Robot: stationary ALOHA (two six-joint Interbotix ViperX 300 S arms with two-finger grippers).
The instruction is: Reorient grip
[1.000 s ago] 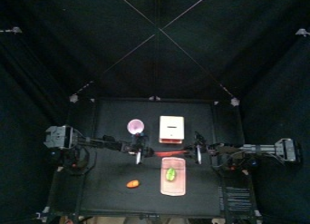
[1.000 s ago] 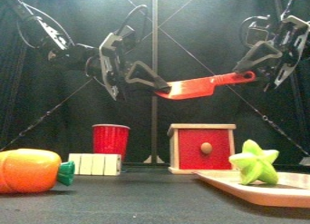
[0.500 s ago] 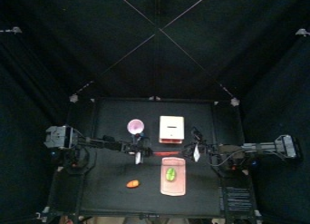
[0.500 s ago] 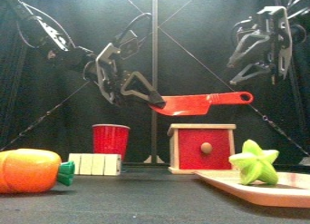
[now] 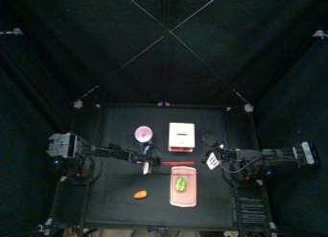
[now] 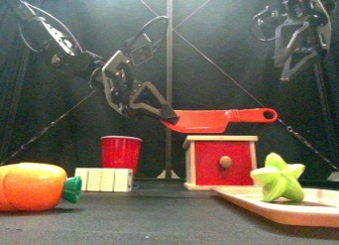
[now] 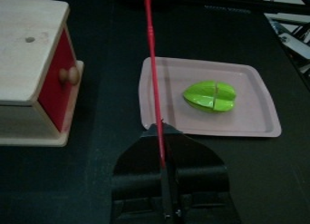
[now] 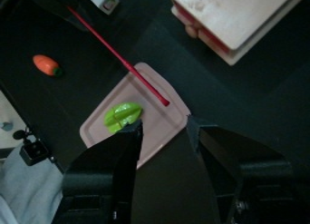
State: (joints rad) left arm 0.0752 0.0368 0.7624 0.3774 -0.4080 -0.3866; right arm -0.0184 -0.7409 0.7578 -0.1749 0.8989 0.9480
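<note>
Now the left gripper (image 6: 162, 108) clamps the red knife (image 6: 219, 118) by its blade end, level in front of the wooden box (image 6: 220, 160), while the right gripper (image 6: 294, 31) hangs open above; it should re-approach squarely over the free handle.

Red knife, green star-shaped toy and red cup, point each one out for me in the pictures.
red knife (image 6: 219, 117), front view, middle of the blade
green star-shaped toy (image 6: 279, 178), front view, centre of its body
red cup (image 6: 121, 151), front view, middle of its side wall
</note>
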